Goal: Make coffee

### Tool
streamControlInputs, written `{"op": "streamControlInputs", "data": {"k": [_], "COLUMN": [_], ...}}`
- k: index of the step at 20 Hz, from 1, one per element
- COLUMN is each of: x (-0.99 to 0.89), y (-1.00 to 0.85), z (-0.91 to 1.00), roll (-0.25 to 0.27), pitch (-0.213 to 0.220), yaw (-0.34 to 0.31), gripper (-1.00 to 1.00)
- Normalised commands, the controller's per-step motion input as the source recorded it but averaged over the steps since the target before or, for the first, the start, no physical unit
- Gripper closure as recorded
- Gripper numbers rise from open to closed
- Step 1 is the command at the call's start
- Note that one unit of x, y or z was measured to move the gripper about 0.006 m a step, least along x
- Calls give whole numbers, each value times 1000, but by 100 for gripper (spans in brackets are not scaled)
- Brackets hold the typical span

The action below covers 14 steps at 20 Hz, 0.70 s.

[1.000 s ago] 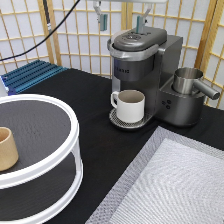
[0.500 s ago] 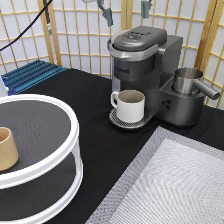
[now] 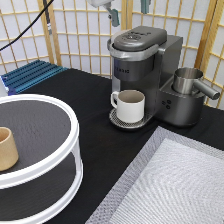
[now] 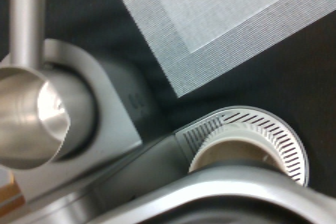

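The grey coffee machine [image 3: 145, 65] stands at the back of the black table with its lid down. A cream-white mug [image 3: 131, 105] with a handle sits on the machine's round drip tray [image 3: 120, 121], under the spout. My gripper [image 3: 129, 10] hangs at the exterior view's top edge, just above the machine's lid, open with nothing between its fingers. The wrist view looks straight down on the mug [image 4: 240, 150] and the slotted drip tray [image 4: 281, 135]. The coffee is out of view.
A steel pitcher [image 3: 187, 80] with a long handle sits on the machine's side base, also in the wrist view [image 4: 30, 120]. A two-tier round white rack [image 3: 40, 145] holds a tan handleless cup [image 3: 7, 148]. A grey mat [image 3: 175, 185] lies at the bottom right.
My gripper has shifted slightly toward the exterior view's right, staying above the machine's lid. The mug, machine and rack have not moved.
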Motion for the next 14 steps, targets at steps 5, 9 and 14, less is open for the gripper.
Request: {"op": "streamControlInputs", "data": {"k": [5,9,14], "x": [-311,-444,-419], "y": [263,-5,-71], "z": [23,-19,23], "roll": [-146,-192,-204], "pitch": [0,0,0], "yaw": [156,135,129], "gripper": [-100,-100,-100]}}
